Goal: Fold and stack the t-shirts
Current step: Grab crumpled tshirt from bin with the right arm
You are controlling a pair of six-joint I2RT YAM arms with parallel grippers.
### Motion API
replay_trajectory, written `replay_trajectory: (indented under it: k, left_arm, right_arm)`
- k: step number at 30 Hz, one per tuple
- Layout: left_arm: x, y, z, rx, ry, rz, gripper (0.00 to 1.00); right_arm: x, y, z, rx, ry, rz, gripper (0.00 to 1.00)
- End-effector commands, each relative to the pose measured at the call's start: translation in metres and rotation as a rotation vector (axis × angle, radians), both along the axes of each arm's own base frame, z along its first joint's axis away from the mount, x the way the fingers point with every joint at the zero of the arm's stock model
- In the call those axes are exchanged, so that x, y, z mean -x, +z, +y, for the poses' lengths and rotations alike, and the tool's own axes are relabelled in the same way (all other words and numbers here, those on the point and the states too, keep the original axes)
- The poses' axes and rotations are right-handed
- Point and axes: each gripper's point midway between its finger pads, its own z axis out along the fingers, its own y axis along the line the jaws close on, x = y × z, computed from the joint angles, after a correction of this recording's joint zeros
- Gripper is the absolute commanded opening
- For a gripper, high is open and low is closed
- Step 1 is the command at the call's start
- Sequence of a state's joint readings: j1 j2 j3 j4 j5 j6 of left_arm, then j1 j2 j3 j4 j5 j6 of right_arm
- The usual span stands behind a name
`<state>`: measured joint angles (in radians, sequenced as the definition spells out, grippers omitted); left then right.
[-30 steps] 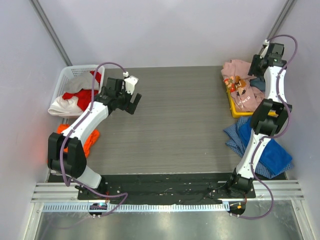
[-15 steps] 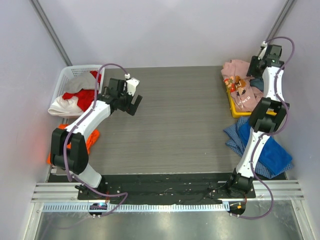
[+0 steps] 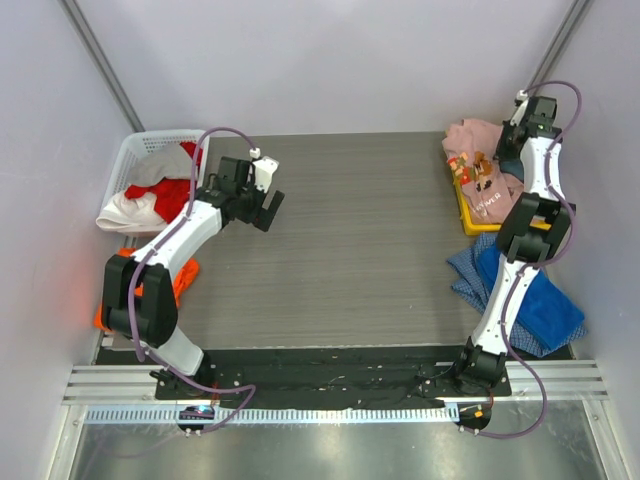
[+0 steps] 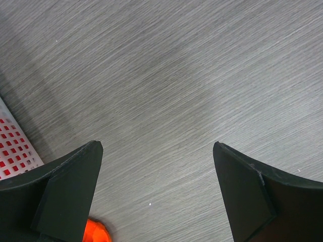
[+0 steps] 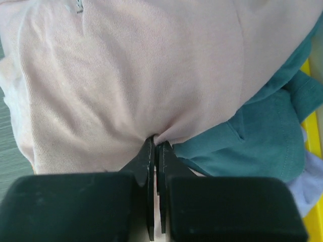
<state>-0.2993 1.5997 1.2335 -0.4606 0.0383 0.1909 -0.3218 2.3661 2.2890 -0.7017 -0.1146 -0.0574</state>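
A dusty-pink t-shirt (image 3: 478, 165) lies crumpled on the heap at the back right. It fills the right wrist view (image 5: 126, 75), with a teal t-shirt (image 5: 252, 136) beside it. My right gripper (image 5: 157, 143) is shut, pinching a fold of the pink fabric at its tips; from above it (image 3: 512, 145) is at the heap's far right side. My left gripper (image 3: 268, 210) hangs open over bare table (image 4: 166, 75), nothing between its fingers (image 4: 75, 176). An orange t-shirt (image 3: 182, 282) lies at the table's left edge, a corner of it (image 4: 96, 232) showing in the left wrist view.
A white basket (image 3: 135, 150) at the back left holds red and white shirts (image 3: 150, 190); its mesh wall (image 4: 12, 151) shows left of the left fingers. A yellow tray (image 3: 468, 218) sits under the pink heap. Blue shirts (image 3: 545, 300) lie at the right edge.
My right gripper has come down a little and closed on the pink fabric. The left arm has hardly moved and stays open.
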Motion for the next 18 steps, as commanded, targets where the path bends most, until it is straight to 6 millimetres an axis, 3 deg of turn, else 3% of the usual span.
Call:
replay_trajectory:
  k: [1,3,6,7,9,10,13,14,18]
  left_arm:
    - [-0.006,0.007,-0.001,0.002,0.004,-0.039,0.96]
    - [-0.005,0.006,0.001,-0.002,0.01,-0.038,0.96]
    - [-0.005,0.01,0.002,0.0,0.018,-0.05,0.95]
    - [-0.005,0.015,0.003,0.002,0.024,-0.06,0.95]
    - [-0.004,0.021,0.003,0.01,0.028,-0.072,0.95]
    - [-0.003,0.026,0.003,0.017,0.032,-0.083,0.95]
    - [0.0,0.035,0.004,0.024,0.032,-0.103,0.95]
    - [0.0,0.039,0.01,0.006,0.053,-0.12,0.95]
    - [0.007,0.052,0.018,-0.015,0.07,-0.149,0.95]
  right_arm:
    - [0.006,0.042,0.009,0.028,0.023,-0.076,0.01]
    - [0.012,0.052,0.016,0.049,0.041,-0.081,0.01]
    - [0.028,0.095,0.047,0.127,0.108,-0.121,0.01]
    - [0.037,0.121,0.07,0.156,0.146,-0.159,0.01]
    - [0.049,0.154,0.087,0.2,0.178,-0.21,0.01]
    - [0.062,0.182,0.103,0.211,0.199,-0.264,0.01]
    - [0.084,0.214,0.124,0.187,0.24,-0.328,0.01]
    - [0.097,0.234,0.132,0.182,0.259,-0.371,0.01]
    - [0.133,0.264,0.164,0.164,0.35,-0.429,0.01]
